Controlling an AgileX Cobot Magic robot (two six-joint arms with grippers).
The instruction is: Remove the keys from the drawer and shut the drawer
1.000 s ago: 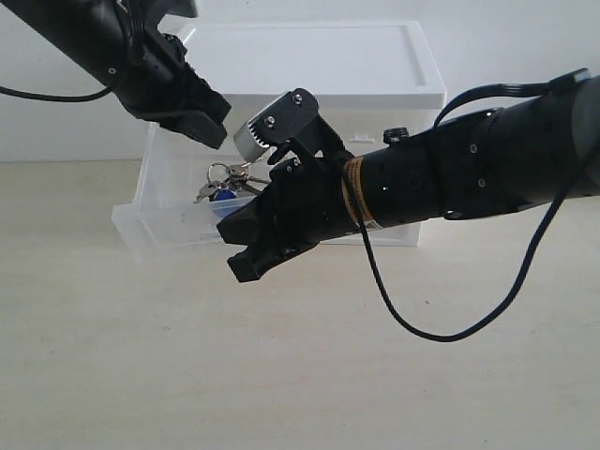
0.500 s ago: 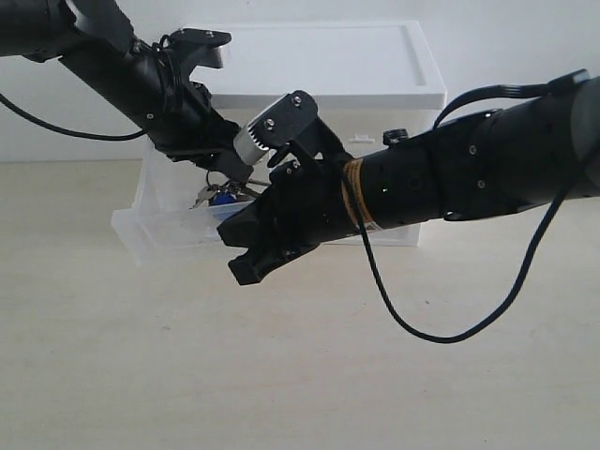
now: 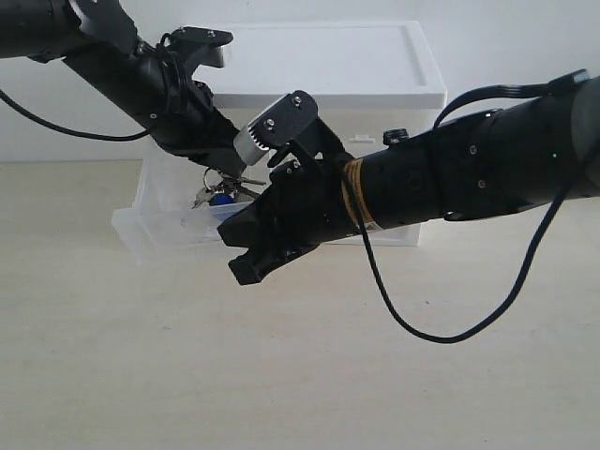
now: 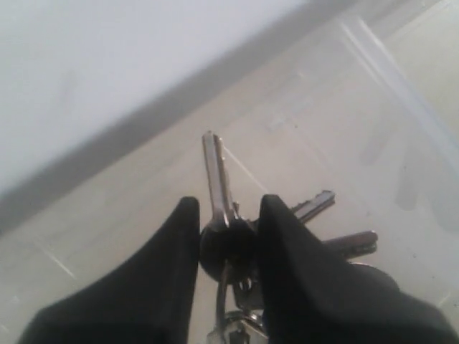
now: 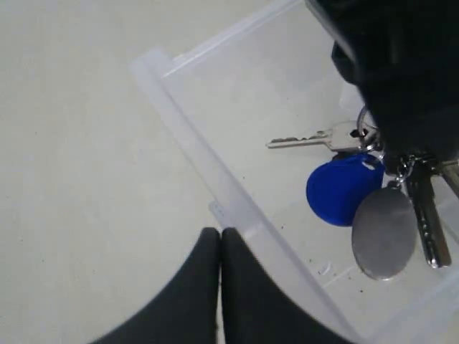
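The drawer (image 3: 141, 225) stands pulled out at the lower left of the clear plastic unit. My left gripper (image 3: 225, 167) reaches down into it. In the left wrist view its fingers (image 4: 280, 236) are closing on the dark head of one key of the keys (image 4: 215, 172), with other blades fanned out beside it. The right wrist view shows the keys (image 5: 343, 188) inside the drawer (image 5: 208, 172), blue oval tag and silver-grey fob below the left gripper (image 5: 401, 79). My right gripper (image 5: 219, 235) is shut and empty, just outside the drawer's front wall. In the exterior view, the right gripper (image 3: 246, 267) is low in front of the drawer.
The white-lidded drawer unit (image 3: 328, 66) stands at the back of the pale table (image 3: 300, 375). The right arm (image 3: 450, 178) crosses in front of it, hiding part of its lower right. A black cable (image 3: 441, 328) loops down from that arm toward the table.
My left gripper came down from above the unit into the open drawer and is closing on the keys. The right arm has stayed still.
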